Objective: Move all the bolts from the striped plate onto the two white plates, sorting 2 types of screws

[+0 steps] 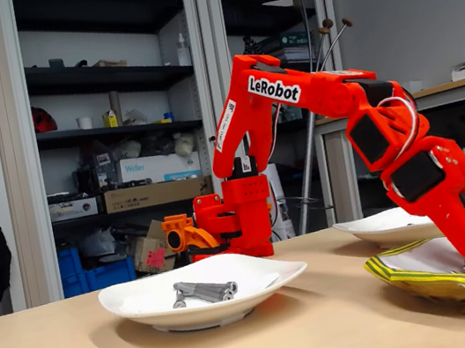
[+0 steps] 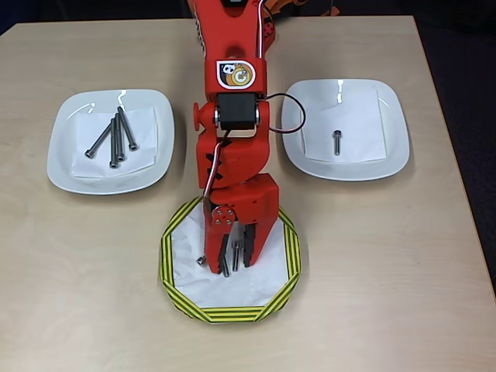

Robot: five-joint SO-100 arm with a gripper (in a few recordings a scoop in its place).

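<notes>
The striped plate [image 2: 174, 263] lies in front of the arm's base, its yellow and green rim also showing low on the right in the fixed view [image 1: 411, 278]. My gripper [image 2: 236, 263] reaches down into it, jaws a little apart, with one short bolt [image 2: 235, 249] lying between the fingers. A short bolt [image 2: 201, 261] rests just left of the fingers. The left white plate [image 2: 70, 174] holds several long bolts [image 2: 116, 139], seen also in the fixed view [image 1: 206, 292]. One short bolt [image 2: 337, 142] lies on the right white plate [image 2: 391, 155].
The red arm's base [image 1: 235, 218] stands at the back of the wooden table between the two white plates. White paper sheets line all the plates. Shelves and a desk stand behind the table.
</notes>
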